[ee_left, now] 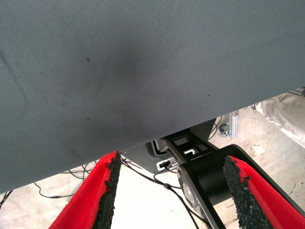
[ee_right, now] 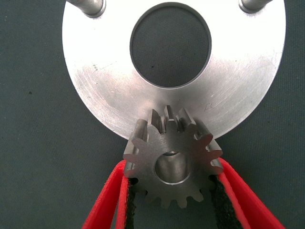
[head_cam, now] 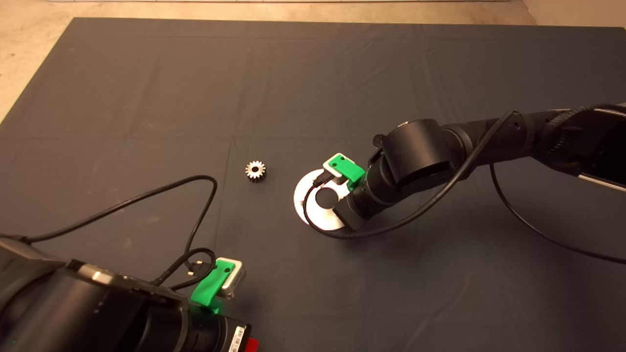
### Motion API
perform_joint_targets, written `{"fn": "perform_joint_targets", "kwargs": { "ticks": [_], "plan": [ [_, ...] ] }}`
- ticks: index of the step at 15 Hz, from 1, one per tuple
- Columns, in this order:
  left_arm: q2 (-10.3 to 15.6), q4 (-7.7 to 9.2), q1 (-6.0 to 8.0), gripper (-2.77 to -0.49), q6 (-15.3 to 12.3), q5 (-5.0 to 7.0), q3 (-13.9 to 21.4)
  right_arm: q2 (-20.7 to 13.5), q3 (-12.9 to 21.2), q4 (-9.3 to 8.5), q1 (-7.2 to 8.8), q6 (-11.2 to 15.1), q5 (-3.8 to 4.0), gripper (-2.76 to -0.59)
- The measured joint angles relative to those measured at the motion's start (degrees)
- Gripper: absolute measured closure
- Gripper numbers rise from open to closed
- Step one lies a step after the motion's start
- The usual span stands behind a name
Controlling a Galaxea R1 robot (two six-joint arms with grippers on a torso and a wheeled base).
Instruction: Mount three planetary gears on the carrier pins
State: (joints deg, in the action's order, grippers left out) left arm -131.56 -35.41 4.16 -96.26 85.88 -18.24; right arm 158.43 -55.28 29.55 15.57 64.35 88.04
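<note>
My right gripper (ee_right: 174, 198) is shut on one planetary gear (ee_right: 172, 160), a silvery toothed wheel held flat by its rim between the red fingers (ee_right: 110, 200). The gear sits over the near edge of the round silver disc (ee_right: 238, 81), and a metal pin end shows inside its bore. Two bare carrier pins (ee_right: 88, 5) (ee_right: 252, 4) stand on the disc's far side. In the head view the right arm (head_cam: 420, 156) covers part of the disc (head_cam: 305, 195). A second gear (head_cam: 255, 170) lies flat on the mat to the disc's left. A third gear is out of view.
My left gripper (ee_left: 174, 202) is open and parked at the mat's lower left edge, its arm (head_cam: 98, 313) low in the head view. Black cables (head_cam: 146, 195) loop over the mat near it. A cable (head_cam: 538, 230) loops from the right arm. Past the mat's edge are floor and equipment.
</note>
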Motion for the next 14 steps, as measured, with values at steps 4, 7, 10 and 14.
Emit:
{"fn": "perform_joint_targets", "kwargs": {
  "ticks": [4,7,10,14],
  "plan": [
    [0.0,0.00,0.00,-1.49,0.0,-0.57,0.0,0.0,0.5,0.00,0.80,0.0,-0.02,-0.92],
    [0.0,0.00,0.00,-1.49,0.0,-0.61,0.0,0.0,0.6,0.00,0.79,0.0,0.02,-0.92],
    [0.0,0.00,0.00,-1.49,0.0,-0.61,0.0,0.0,0.7,0.00,0.79,0.0,0.00,-0.92],
    [1.4,0.00,0.00,-1.49,0.0,-1.66,0.0,0.0,0.7,0.00,0.79,-0.1,0.02,-0.92]
  ]
}}
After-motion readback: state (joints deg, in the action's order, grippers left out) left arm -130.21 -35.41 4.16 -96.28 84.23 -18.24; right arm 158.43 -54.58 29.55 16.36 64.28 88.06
